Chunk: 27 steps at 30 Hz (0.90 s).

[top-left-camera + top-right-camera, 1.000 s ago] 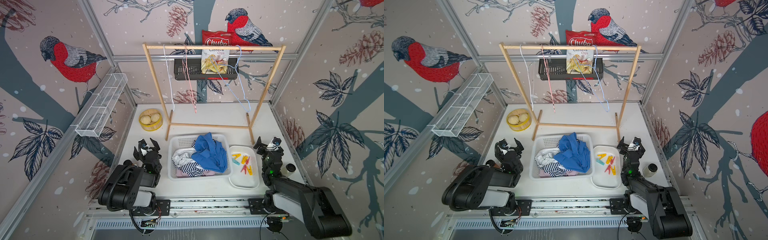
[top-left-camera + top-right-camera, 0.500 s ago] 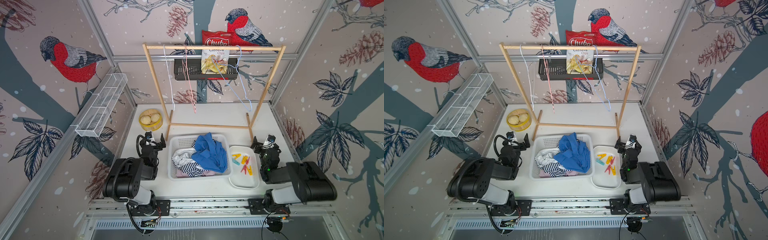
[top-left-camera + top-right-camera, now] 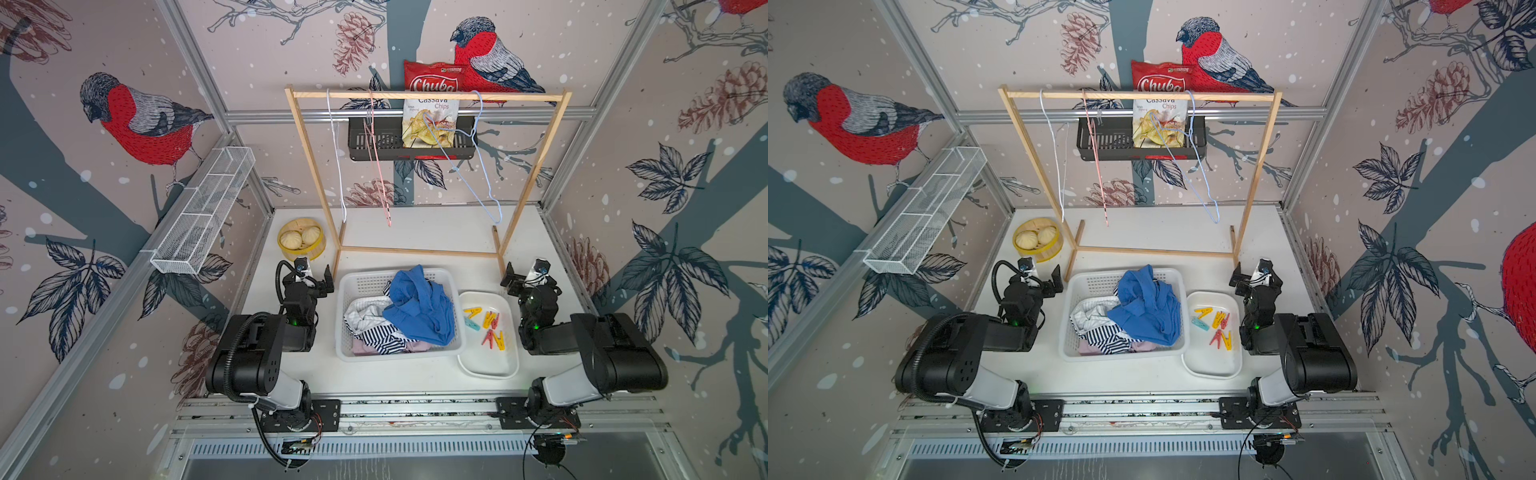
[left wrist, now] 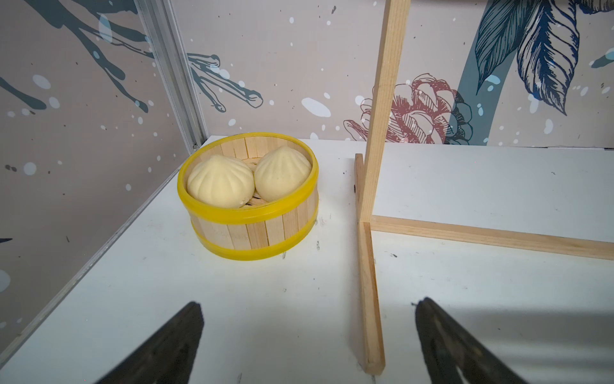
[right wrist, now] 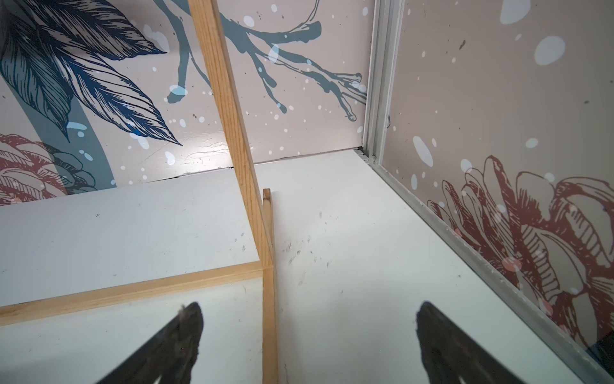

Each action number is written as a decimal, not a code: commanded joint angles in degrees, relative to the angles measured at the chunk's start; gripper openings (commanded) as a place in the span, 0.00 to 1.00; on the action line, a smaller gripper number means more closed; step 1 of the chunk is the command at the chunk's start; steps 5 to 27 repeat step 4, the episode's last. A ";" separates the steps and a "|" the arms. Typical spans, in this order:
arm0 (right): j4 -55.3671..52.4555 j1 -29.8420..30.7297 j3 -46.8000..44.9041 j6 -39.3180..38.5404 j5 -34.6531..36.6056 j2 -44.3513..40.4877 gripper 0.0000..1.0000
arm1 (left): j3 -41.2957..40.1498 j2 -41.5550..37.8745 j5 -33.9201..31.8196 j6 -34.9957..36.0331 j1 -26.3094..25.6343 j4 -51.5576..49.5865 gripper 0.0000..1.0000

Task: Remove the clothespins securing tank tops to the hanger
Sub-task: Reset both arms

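Several clothespins [image 3: 487,328] [image 3: 1214,328], yellow, red and one teal, lie loose in a white tray [image 3: 490,365]. The tank tops sit heaped in a white basket [image 3: 365,282]: blue [image 3: 419,309] on top, striped [image 3: 380,336] and pink [image 3: 363,347] under it. Three bare wire hangers [image 3: 338,166] hang on the wooden rack [image 3: 428,95]. My left gripper [image 3: 309,279] [image 4: 307,319] is open and empty, left of the basket. My right gripper [image 3: 528,278] [image 5: 307,319] is open and empty behind the tray, by the rack's foot [image 5: 269,299].
A yellow-rimmed steamer [image 3: 300,239] [image 4: 247,196] with two buns stands at the back left. A black wall basket [image 3: 411,143] holds chip bags behind the rack. A white mesh shelf [image 3: 203,212] hangs on the left wall. Both arms lie folded low at the table's front.
Both arms have moved forward, and their grippers have shifted a little toward the rack. Both grippers stayed open and empty. Clothes and clothespins have not moved.
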 commanded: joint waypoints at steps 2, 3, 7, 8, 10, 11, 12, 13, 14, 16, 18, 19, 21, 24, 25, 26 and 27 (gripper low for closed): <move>-0.54 0.19 0.12 1.12 1.25 -0.30 1.00 | 0.31 0.05 -0.14 0.36 0.05 0.93 0.98; 0.55 0.56 -0.27 1.42 3.60 -0.34 1.00 | 0.29 0.08 -0.14 0.40 0.07 0.96 0.98; 1.25 1.35 -0.43 2.68 9.22 -0.05 1.00 | 0.27 0.05 -0.19 0.40 0.07 0.94 0.98; 1.25 1.35 -0.43 2.68 9.22 -0.05 1.00 | 0.27 0.05 -0.19 0.40 0.07 0.94 0.98; 1.25 1.35 -0.43 2.68 9.22 -0.05 1.00 | 0.27 0.05 -0.19 0.40 0.07 0.94 0.98; 1.25 1.35 -0.43 2.68 9.22 -0.05 1.00 | 0.27 0.05 -0.19 0.40 0.07 0.94 0.98; 1.25 1.35 -0.43 2.68 9.22 -0.05 1.00 | 0.27 0.05 -0.19 0.40 0.07 0.94 0.98; 1.25 1.35 -0.43 2.68 9.22 -0.05 1.00 | 0.27 0.05 -0.19 0.40 0.07 0.94 0.98; 1.25 1.35 -0.43 2.68 9.22 -0.05 1.00 | 0.27 0.05 -0.19 0.40 0.07 0.94 0.98; 1.25 1.35 -0.43 2.68 9.22 -0.05 1.00 | 0.27 0.05 -0.19 0.40 0.07 0.94 0.98; 1.25 1.35 -0.43 2.68 9.22 -0.05 1.00 | 0.27 0.05 -0.19 0.40 0.07 0.94 0.98; 1.25 1.35 -0.43 2.68 9.22 -0.05 1.00 | 0.27 0.05 -0.19 0.40 0.07 0.94 0.98; 1.25 1.35 -0.43 2.68 9.22 -0.05 1.00 | 0.27 0.05 -0.19 0.40 0.07 0.94 0.98; 1.25 1.35 -0.43 2.68 9.22 -0.05 1.00 | 0.27 0.05 -0.19 0.40 0.07 0.94 0.98; 1.25 1.35 -0.43 2.68 9.22 -0.05 1.00 | 0.27 0.05 -0.19 0.40 0.07 0.94 0.98; 1.25 1.35 -0.43 2.68 9.22 -0.05 1.00 | 0.27 0.05 -0.19 0.40 0.07 0.94 0.98; 1.25 1.35 -0.43 2.68 9.22 -0.05 1.00 | 0.27 0.05 -0.19 0.40 0.07 0.94 0.98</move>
